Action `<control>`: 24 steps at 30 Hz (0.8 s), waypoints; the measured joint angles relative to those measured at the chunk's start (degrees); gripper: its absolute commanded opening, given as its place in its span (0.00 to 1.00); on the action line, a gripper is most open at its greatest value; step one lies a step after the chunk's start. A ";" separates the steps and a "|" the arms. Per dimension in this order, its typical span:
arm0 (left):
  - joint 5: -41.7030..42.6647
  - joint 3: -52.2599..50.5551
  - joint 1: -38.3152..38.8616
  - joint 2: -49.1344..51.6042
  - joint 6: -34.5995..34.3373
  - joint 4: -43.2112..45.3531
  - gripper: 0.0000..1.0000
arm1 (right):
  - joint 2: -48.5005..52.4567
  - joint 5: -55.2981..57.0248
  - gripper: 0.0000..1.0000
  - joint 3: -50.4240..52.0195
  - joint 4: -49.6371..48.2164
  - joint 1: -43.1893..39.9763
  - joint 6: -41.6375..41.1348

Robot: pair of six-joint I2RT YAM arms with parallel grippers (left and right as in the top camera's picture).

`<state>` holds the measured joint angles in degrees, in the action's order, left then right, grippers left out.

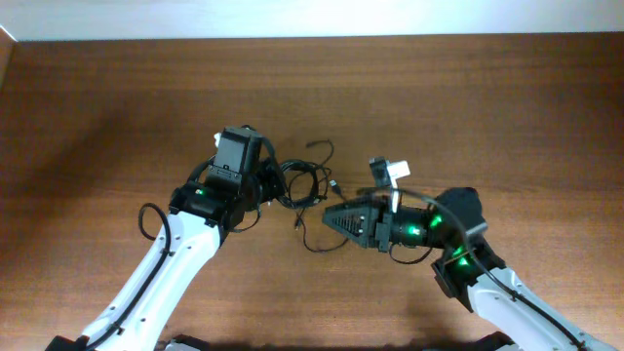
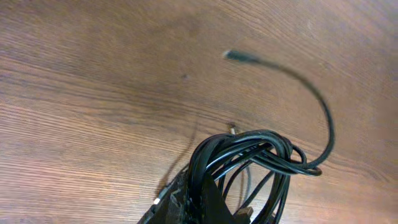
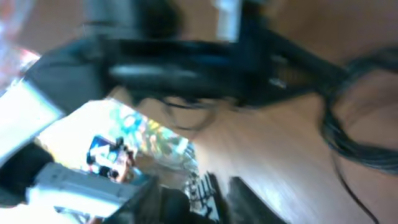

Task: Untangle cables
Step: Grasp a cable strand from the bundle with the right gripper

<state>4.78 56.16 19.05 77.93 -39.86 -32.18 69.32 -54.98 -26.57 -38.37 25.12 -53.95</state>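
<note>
Black, thin and limp, the cables [image 1: 302, 188] hang knotted mid-scene above the tabletop [image 1: 97, 97]; expect them light and slippery. Your left tool [image 2: 186, 202] is clamped on the bundle; your right tool [image 1: 328, 217], just right of it, cannot be judged wide or narrow. Take hold near the free plug end [image 2: 236, 56]

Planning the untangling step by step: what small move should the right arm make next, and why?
Probably reach the right gripper to the thin black cables and tug one strand outward: the left gripper is shut on the bundle, anchoring it, and loose loops lie just beyond the right gripper's tip.
</note>
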 measured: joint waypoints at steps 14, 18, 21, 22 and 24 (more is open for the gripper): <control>12.50 0.00 0.04 -6.58 22.51 -1.86 0.00 | 0.37 14.49 0.98 0.33 20.92 -1.57 2.23; 20.44 0.00 0.04 -8.28 20.57 -0.28 0.00 | 0.37 17.92 0.75 0.33 19.58 -1.57 4.37; 29.24 0.00 0.04 -8.28 20.17 2.71 0.00 | 0.37 17.99 0.07 0.37 15.37 -1.55 4.79; 30.56 0.00 0.04 -8.31 20.11 2.89 0.00 | 0.39 17.38 0.04 0.50 13.31 -1.46 4.87; 31.58 0.00 -0.46 -8.31 20.06 2.64 0.00 | 0.63 14.25 0.04 0.76 7.34 -1.46 4.96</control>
<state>36.36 56.16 18.59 69.63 -19.79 -29.54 69.95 -40.73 -25.80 -31.03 23.66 -48.99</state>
